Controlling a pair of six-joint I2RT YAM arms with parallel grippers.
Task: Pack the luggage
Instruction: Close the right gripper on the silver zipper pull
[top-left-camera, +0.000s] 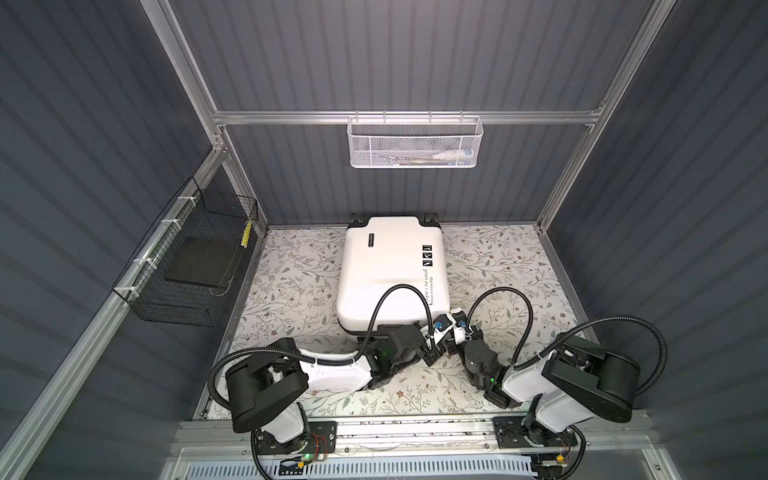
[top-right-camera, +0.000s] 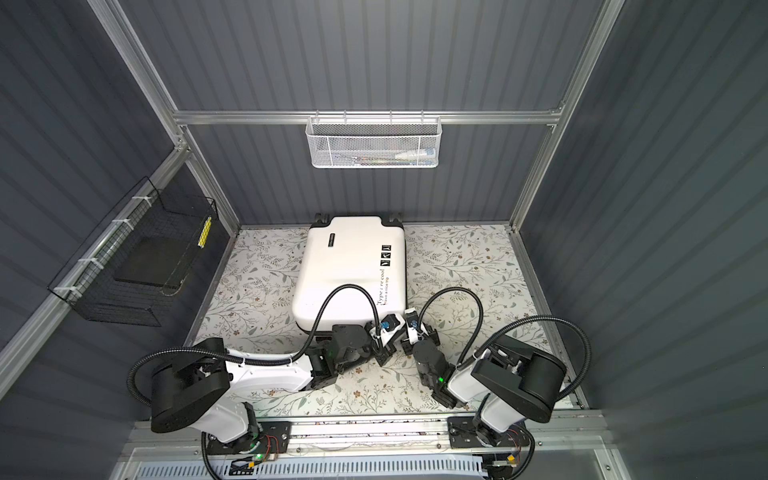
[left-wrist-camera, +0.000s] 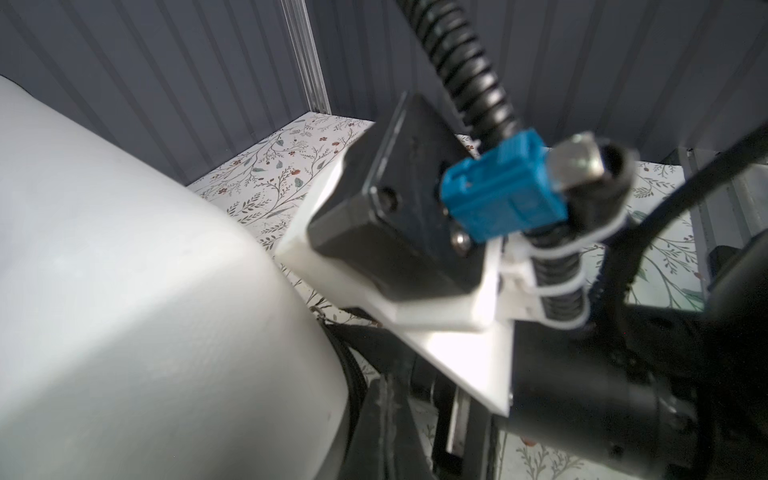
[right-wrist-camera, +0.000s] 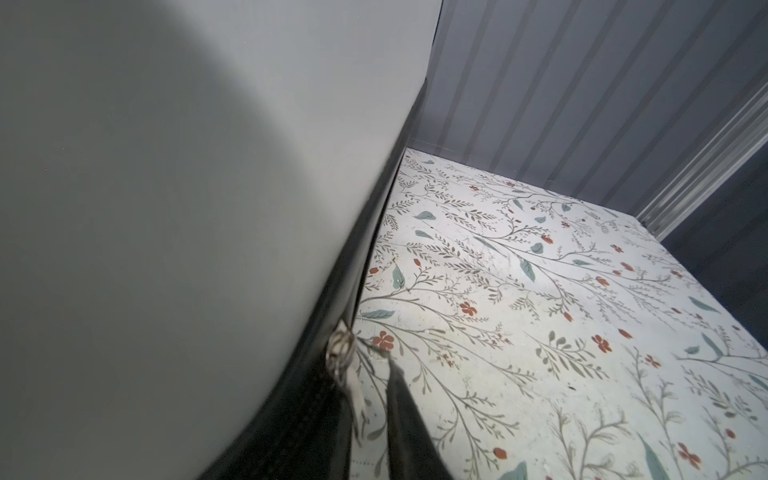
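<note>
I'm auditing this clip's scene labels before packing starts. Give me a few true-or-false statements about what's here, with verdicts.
1. The luggage lies closed and flat on the floral table. True.
2. The white mesh basket hangs on the left wall. False: it hangs from the back rail; the black wire basket is on the left wall.
3. The luggage's wheels face the back wall. True.
4. The white mesh basket is empty. False: small items lie in it, among them a white tube.
5. In the right wrist view, a metal zipper pull sits at the black zipper band. True.
</note>
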